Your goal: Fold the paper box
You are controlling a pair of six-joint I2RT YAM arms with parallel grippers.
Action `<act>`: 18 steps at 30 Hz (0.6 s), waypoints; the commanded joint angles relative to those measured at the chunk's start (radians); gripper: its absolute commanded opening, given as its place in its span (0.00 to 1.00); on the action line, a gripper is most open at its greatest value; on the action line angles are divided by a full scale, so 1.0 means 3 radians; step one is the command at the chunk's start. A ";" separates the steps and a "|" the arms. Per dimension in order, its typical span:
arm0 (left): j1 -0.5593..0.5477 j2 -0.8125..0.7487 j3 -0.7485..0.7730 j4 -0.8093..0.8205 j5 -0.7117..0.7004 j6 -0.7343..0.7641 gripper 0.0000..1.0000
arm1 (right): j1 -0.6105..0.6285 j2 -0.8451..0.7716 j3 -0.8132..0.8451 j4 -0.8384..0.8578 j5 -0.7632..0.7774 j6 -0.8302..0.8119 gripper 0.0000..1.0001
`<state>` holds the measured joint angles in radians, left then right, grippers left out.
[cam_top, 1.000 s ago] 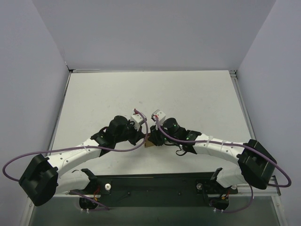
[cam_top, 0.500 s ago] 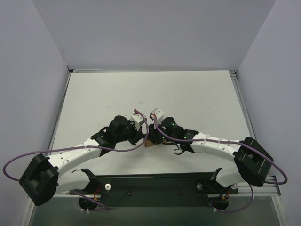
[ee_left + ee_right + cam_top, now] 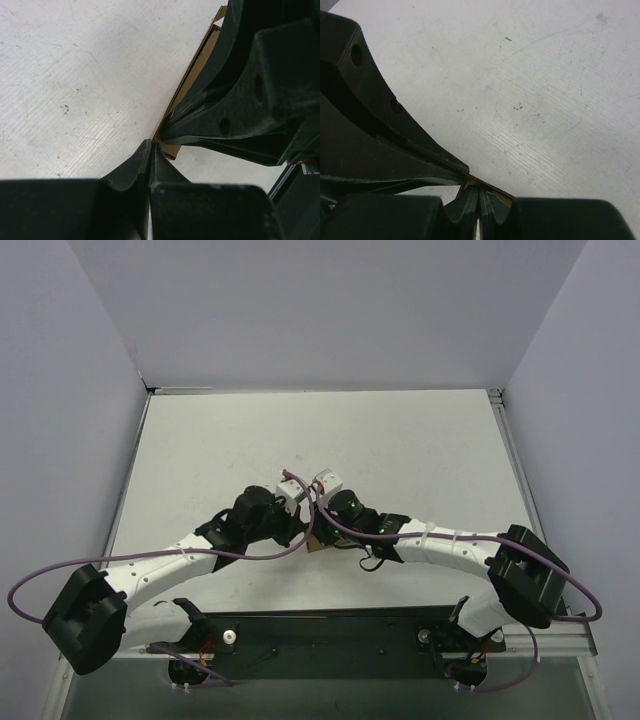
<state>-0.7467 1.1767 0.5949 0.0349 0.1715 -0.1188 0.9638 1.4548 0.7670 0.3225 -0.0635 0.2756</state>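
We see the paper box (image 3: pixel 316 542) just 6 o'clock of the table (image 3: pixel 400 440) centre. Our left gripper (image 3: pixel 151 150) pinches its corner, jaws pressed together; our right gripper (image 3: pixel 479 196), at the box's 9 o'clock, nips its edge likewise

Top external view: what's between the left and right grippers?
The paper box, just a brown sliver there. The wrist views show the left gripper and right gripper both pinching its edges.
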 commanded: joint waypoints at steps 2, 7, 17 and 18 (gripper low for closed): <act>-0.0093 0.0020 0.0032 0.0247 -0.0055 -0.0197 0.00 | 0.0249 0.0218 0.0133 -0.0328 0.0380 -0.0024 0.07; -0.0093 0.0107 0.0042 0.0175 -0.0142 -0.0212 0.00 | 0.0351 0.0285 0.0169 -0.0364 0.0518 0.0165 0.09; 0.0004 -0.0046 0.0006 0.0001 -0.0020 -0.0039 0.00 | 0.0275 -0.0701 0.0041 -0.0803 0.0310 -0.0172 0.54; 0.0014 -0.0041 0.0006 -0.0004 0.0036 0.0017 0.00 | 0.0259 -0.0778 0.0061 -0.0855 0.0238 -0.0339 0.62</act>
<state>-0.7559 1.1893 0.5896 0.0498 0.1184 -0.1604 1.0481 1.3609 0.7734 0.1692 0.0933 0.3000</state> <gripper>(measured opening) 0.072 0.514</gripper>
